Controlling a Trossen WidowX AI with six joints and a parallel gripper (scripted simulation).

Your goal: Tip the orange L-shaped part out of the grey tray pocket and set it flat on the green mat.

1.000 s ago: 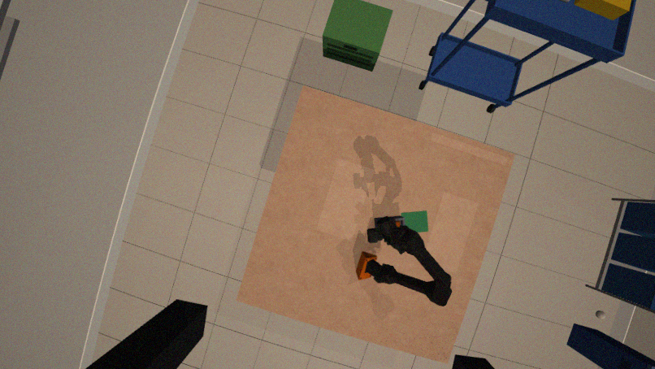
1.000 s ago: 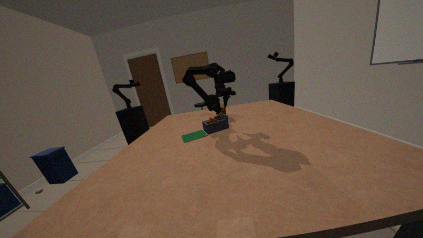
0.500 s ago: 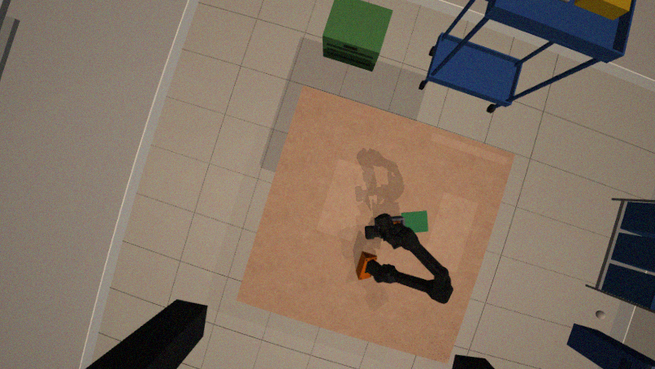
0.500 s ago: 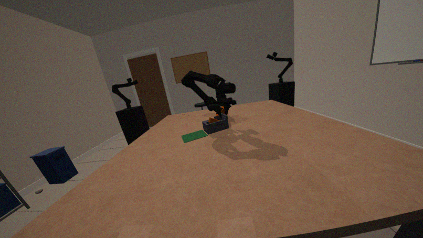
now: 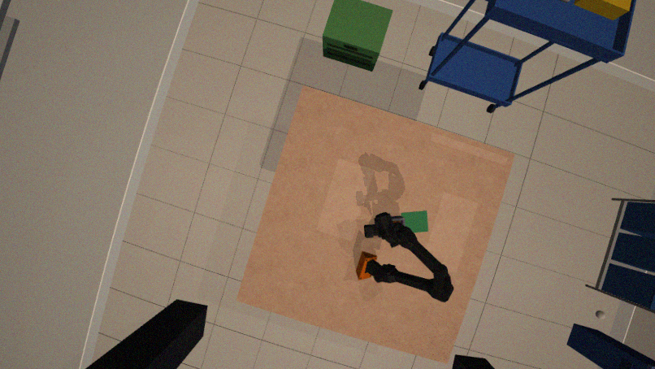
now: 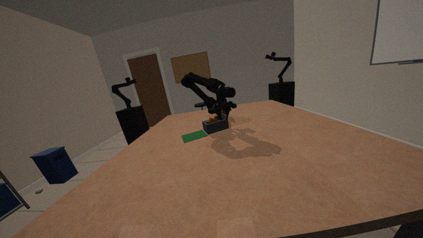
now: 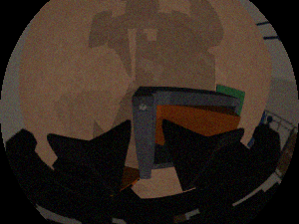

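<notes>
The orange part point(image 6: 212, 120) point(image 7: 199, 120) sits in the grey tray point(image 6: 217, 127) point(image 7: 145, 138). Its end toward the mat shows above the tray's rim in the exterior view, so it looks tipped up. My gripper point(image 6: 223, 117) point(image 7: 146, 122) is partly open and low at the tray's end away from the mat, with the tray's end wall between its fingers. In the wrist view one finger overlaps the part and the other is outside the tray's end wall. Whether the finger touches the part is hidden. The green mat point(image 5: 414, 221) point(image 6: 194, 136) point(image 7: 230, 92) lies flat beside the tray, with nothing on it.
The arm's orange base point(image 5: 364, 266) stands on the wooden table point(image 5: 292, 256) point(image 6: 236, 183). The arm covers most of the tray in the top view. A blue cart point(image 5: 476, 68) and a green cabinet point(image 5: 359, 23) stand off the table.
</notes>
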